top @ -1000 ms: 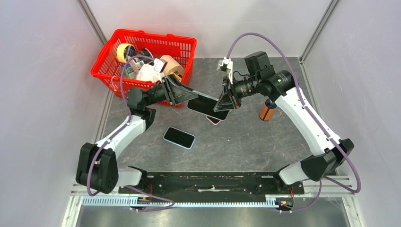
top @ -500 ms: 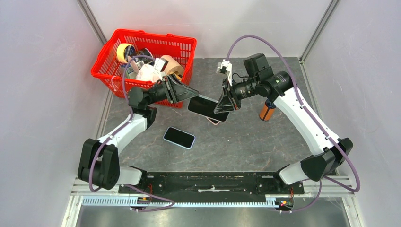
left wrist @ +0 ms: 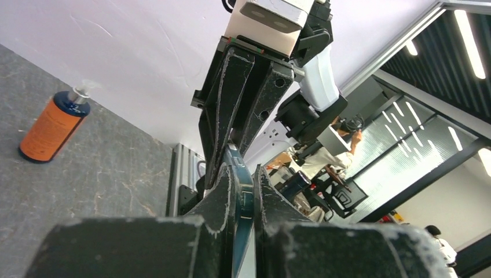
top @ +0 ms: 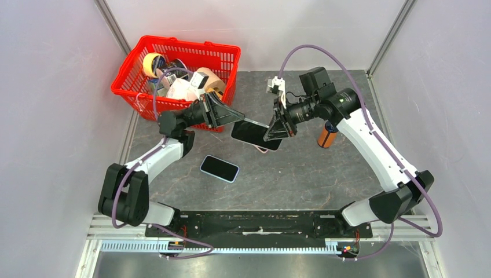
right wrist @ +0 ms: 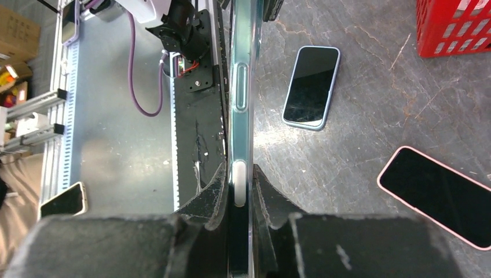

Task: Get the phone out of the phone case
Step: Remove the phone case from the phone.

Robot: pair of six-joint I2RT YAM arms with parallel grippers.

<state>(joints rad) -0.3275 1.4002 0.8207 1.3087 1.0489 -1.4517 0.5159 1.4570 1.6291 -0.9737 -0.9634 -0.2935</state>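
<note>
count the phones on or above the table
3. One phone held between the left end effector and right end effector; a blue-cased phone lying flat; a pink-cased phone partly beneath the held one. The basket may hide more.

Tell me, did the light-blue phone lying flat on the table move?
No. The light-blue-cased phone lies in the same spot, just as far from the red plastic basket and the orange bottle as before.
</note>
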